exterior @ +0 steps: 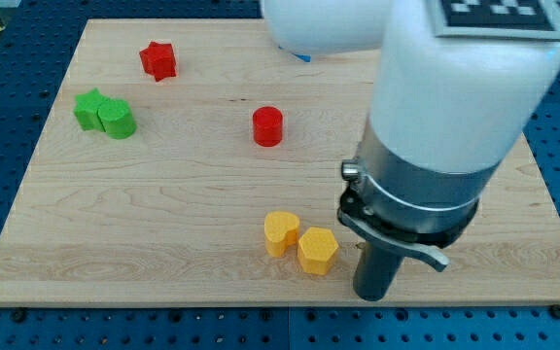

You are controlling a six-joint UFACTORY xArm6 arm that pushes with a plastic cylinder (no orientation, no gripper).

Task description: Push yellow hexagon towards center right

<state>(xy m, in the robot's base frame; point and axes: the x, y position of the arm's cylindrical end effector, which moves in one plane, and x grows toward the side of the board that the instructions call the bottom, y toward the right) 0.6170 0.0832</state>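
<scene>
The yellow hexagon (pixel 317 251) lies near the board's bottom edge, right of centre. A yellow heart-shaped block (pixel 281 232) touches it on its left. My dark rod comes down just to the right of the hexagon, and my tip (pixel 372 295) rests on the board a short gap from the hexagon's lower right side. The arm's large white and grey body (pixel 436 126) fills the view's right and hides the board behind it.
A red cylinder (pixel 267 126) stands near the board's middle. A red star (pixel 158 60) lies at the upper left. A green star (pixel 89 108) and a green cylinder (pixel 118 120) touch at the left. The wooden board (pixel 163 233) sits on a blue surface.
</scene>
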